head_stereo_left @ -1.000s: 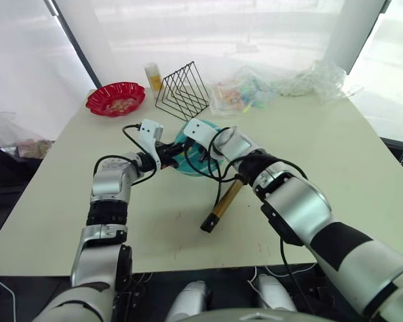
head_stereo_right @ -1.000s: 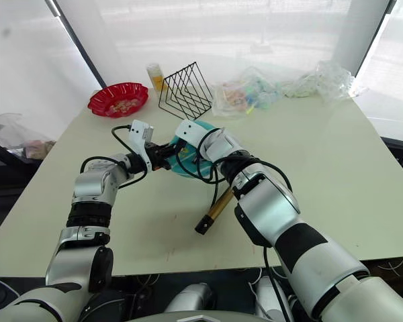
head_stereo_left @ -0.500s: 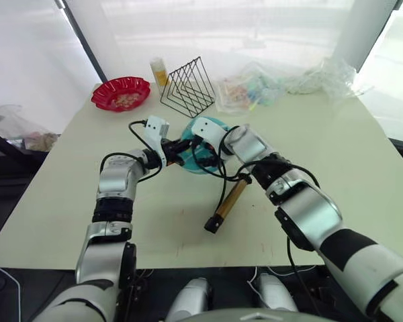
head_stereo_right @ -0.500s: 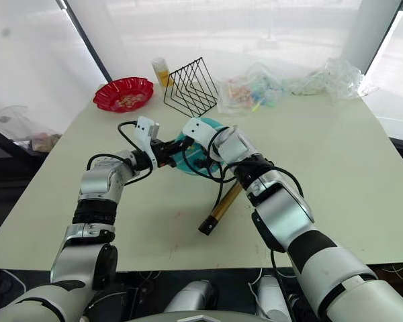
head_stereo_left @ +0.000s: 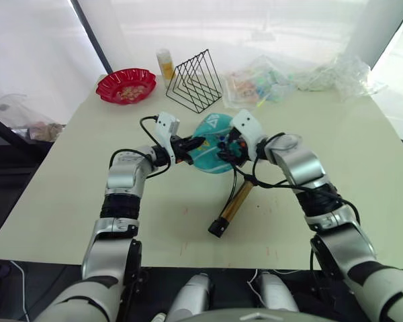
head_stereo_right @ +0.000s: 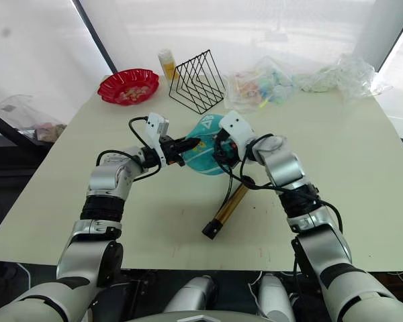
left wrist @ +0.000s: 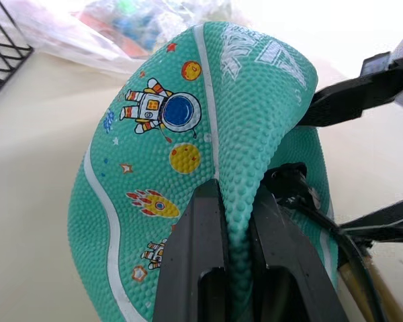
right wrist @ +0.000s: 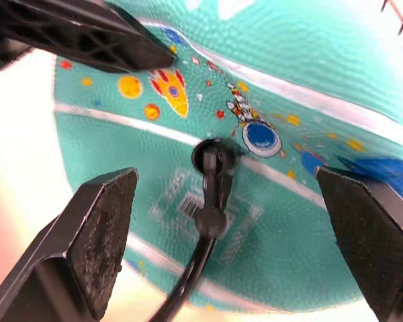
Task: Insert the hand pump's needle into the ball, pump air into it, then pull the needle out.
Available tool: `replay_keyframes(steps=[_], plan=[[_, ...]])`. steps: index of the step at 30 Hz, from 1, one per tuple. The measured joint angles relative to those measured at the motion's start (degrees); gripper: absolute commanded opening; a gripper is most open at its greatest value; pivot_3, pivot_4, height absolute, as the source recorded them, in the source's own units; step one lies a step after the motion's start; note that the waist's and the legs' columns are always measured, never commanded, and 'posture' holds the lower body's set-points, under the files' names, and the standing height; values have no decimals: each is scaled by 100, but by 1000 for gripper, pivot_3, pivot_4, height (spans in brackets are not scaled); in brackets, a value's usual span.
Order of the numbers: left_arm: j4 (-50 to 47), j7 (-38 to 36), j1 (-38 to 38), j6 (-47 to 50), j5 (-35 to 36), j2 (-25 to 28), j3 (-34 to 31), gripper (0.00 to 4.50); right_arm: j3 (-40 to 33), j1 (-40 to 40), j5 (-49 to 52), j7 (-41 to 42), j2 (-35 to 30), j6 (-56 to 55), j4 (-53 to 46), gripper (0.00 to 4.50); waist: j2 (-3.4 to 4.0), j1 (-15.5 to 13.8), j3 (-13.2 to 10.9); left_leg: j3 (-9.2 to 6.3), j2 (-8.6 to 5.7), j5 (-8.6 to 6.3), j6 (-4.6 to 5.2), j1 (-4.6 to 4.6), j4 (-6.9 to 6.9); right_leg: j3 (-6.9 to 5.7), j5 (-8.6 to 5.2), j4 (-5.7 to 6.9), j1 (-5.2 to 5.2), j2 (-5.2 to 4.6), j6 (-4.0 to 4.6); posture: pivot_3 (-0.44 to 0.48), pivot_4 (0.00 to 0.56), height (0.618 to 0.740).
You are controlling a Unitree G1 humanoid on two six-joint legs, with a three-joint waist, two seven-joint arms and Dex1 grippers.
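Observation:
The teal ball (head_stereo_left: 208, 133), flattish, is held up in the air over the table's middle. My left gripper (head_stereo_left: 190, 142) is shut on a fold of the ball's rim (left wrist: 236, 194). The needle's black fitting (right wrist: 215, 161) sits in the ball's valve, and the thin black hose (right wrist: 188, 282) trails from it. My right gripper (head_stereo_left: 227, 146) is open at the ball's right side, its fingers (right wrist: 101, 228) spread wide on either side of the fitting without touching it. The brass hand pump (head_stereo_left: 234, 204) lies on the table in front of the ball.
At the back left are a red bowl (head_stereo_left: 125, 84), a small yellow bottle (head_stereo_left: 165, 64) and a black wire rack (head_stereo_left: 198, 80). Crumpled plastic bags (head_stereo_left: 262, 80) lie along the back. The table's front edge (head_stereo_left: 188, 258) is near.
My right gripper has opened and let go of the needle's fitting, which stays in the ball. The left gripper keeps its pinch. The camera has shifted.

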State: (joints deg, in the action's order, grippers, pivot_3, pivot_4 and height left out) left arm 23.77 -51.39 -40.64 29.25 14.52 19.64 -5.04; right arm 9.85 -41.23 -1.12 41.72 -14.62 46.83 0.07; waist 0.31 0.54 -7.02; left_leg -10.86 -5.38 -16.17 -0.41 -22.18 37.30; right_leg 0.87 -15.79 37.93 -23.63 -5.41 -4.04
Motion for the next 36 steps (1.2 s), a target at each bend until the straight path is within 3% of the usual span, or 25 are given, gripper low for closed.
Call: replay_keyframes(steps=[9,16,30,36], plan=[[78,-19,-17,-130,31,32,116,0,-628,1352,856,132,-651,-258,-1615,4474,-15,-24,-9,-22,-10,0,1,13,5,-1,-1,2,16,-1,-1,0,150,740],[108,-29,9,-269,19,110,153,0,-1326,2585,1343,163,-1016,-868,-2194,4474,-26,14,-17,-25,-15,1,1,23,4,6,0,7,17,-1,-2,0,150,740],[193,-16,-5,-540,-29,166,325,0,-2651,3807,2681,924,-1574,-2276,-1948,4474,-30,4,-19,-22,-18,1,3,37,12,8,2,4,37,0,-6,0,150,740],[265,27,-18,-654,-90,169,346,0,-2721,4040,2780,1181,-1632,-3053,-1764,4474,-31,17,-20,-22,-15,1,3,51,16,9,4,13,50,4,-9,0,150,740]])
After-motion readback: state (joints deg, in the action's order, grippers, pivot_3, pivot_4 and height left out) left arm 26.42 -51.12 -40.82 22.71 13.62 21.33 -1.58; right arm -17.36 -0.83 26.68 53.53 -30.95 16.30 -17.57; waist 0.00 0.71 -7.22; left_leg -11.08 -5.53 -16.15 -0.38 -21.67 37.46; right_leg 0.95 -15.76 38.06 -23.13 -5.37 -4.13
